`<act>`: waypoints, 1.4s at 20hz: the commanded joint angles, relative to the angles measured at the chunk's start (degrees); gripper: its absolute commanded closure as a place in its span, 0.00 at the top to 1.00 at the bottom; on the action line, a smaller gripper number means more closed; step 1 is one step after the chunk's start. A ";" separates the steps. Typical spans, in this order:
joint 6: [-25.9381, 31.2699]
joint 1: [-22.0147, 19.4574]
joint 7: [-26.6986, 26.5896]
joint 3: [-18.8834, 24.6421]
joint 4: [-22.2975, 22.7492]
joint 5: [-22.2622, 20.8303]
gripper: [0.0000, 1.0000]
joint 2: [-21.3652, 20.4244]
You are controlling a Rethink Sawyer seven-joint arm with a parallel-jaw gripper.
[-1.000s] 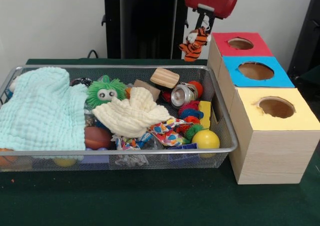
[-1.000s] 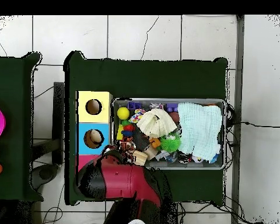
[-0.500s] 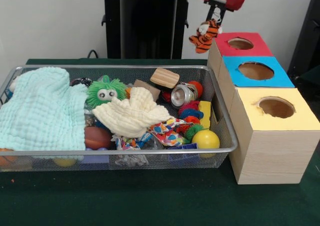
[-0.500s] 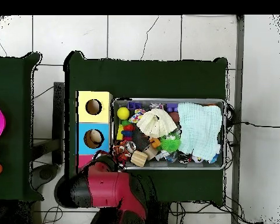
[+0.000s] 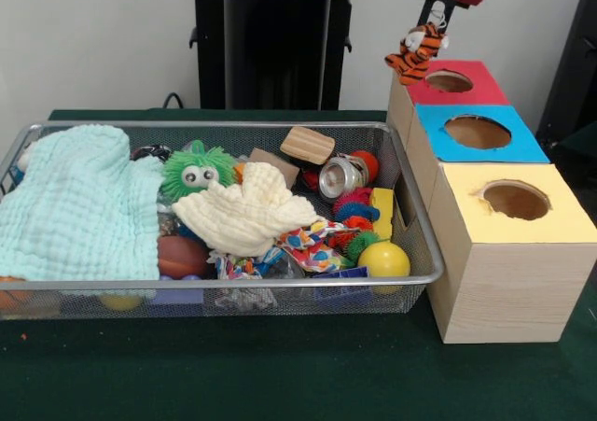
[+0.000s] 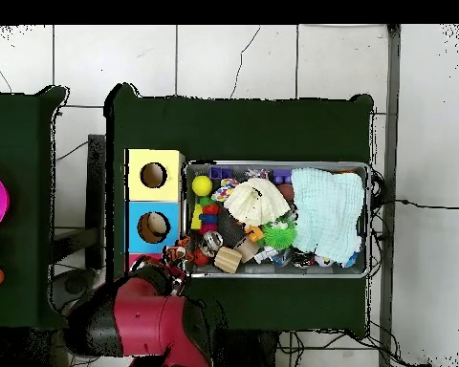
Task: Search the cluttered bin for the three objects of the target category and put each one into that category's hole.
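A small orange-and-black striped tiger plush (image 5: 416,51) hangs in the air from my gripper (image 5: 433,21), which is shut on the string loop above its head. It dangles just left of the red box (image 5: 422,91), beside that box's round hole (image 5: 449,81) and slightly above its top. The blue box (image 5: 508,146) and the yellow box (image 5: 550,223), each with its own hole, stand in a row in front of the red one. In the overhead view my red arm (image 6: 142,320) covers most of the red box, and the gripper is hidden under it.
The wire bin (image 5: 233,284) holds a mint cloth (image 5: 79,206), a cream cloth (image 5: 247,214), a green fuzzy toy (image 5: 198,169), a wooden block (image 5: 308,145), a metal can (image 5: 341,175), a yellow ball (image 5: 383,259) and several small toys. The boxes stand against the bin's right side.
My gripper has carried the tiger plush to the right and a little up, from above the bin's far right corner to the left edge of the red box.
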 commanded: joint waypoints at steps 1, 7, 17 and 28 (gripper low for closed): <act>1.32 1.05 16.60 -1.69 3.09 4.93 0.00 2.53; 1.07 2.34 16.13 -2.26 3.60 7.04 0.00 2.91; 1.54 5.01 16.29 -3.97 3.30 9.78 0.00 4.34; 1.17 9.30 17.87 -5.30 2.41 14.70 0.00 7.64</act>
